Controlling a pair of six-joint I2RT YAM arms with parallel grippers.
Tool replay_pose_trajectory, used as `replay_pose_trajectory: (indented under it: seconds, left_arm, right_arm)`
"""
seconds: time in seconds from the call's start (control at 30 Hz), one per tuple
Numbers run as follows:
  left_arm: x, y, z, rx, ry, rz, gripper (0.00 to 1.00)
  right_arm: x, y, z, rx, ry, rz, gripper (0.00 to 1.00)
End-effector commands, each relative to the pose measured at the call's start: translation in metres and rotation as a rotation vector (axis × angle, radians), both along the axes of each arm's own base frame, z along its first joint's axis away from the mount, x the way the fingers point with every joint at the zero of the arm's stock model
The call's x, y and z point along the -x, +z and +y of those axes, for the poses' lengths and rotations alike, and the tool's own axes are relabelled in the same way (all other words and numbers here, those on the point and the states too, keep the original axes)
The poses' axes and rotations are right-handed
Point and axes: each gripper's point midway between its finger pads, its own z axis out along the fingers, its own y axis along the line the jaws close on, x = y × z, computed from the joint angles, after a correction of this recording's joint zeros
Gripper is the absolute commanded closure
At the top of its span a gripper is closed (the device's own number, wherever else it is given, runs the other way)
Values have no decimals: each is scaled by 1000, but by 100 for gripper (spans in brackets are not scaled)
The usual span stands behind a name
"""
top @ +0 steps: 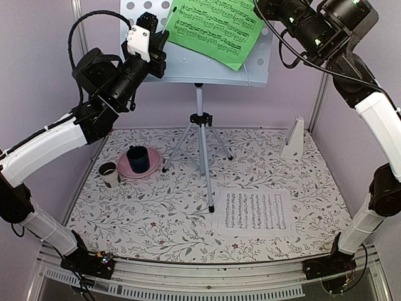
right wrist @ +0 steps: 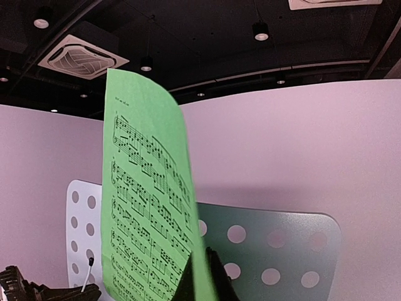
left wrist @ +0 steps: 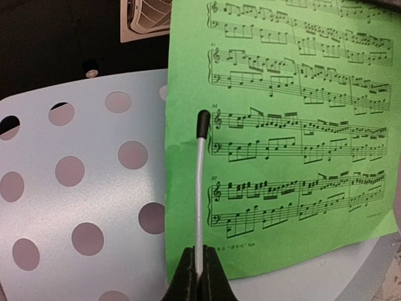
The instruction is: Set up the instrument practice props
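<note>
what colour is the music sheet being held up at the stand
Bright green sheet with black printed notes; it shows clearest in the left wrist view.

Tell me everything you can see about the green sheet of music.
The green sheet of music is bright green paper printed with black staves. It lies askew on the music stand's pale grey hole-punched desk, one side curling off it. The right hand is shut on its edge there. By the opposite edge stands the wire page holder, pinched in the shut left hand.

Tripod stand (top: 201,119) blocks the centre of the tabletop (top: 144,232); cup (top: 138,158) and plate (top: 127,170) left, metronome (top: 293,139) far right; near-left passage open.
</note>
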Motion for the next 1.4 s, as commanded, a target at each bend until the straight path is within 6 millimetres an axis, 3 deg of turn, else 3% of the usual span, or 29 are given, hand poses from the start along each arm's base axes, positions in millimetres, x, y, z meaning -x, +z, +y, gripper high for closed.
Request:
replay_pose_trajectory:
  seconds: [0.0, 0.2, 0.37, 0.63, 0.83, 1.07, 1.37]
  left_arm:
    - [20, 14, 0, 9, -78, -63, 100]
    - [27, 11, -7, -37, -119, -78, 100]
    - [28, 6, -12, -68, -139, -76, 100]
    - [25, 1, -25, -117, -161, -77, 100]
    - [24, 0, -29, -134, -168, -82, 100]
    - [24, -4, -33, -145, -186, -80, 100]
    - [24, -4, -35, -148, -194, -85, 100]
  right_arm:
    - [-1, -2, 25, 35, 39, -65, 100]
    - [-9, -4, 42, 87, 76, -137, 100]
    - [-16, -12, 58, 152, 208, -198, 100]
    - [-13, -10, 69, 169, 282, -272, 100]
    - [-26, -14, 76, 122, 327, -241, 100]
    - [-27, -23, 92, 141, 387, -257, 100]
    - [-31, -21, 96, 112, 394, -270, 100]
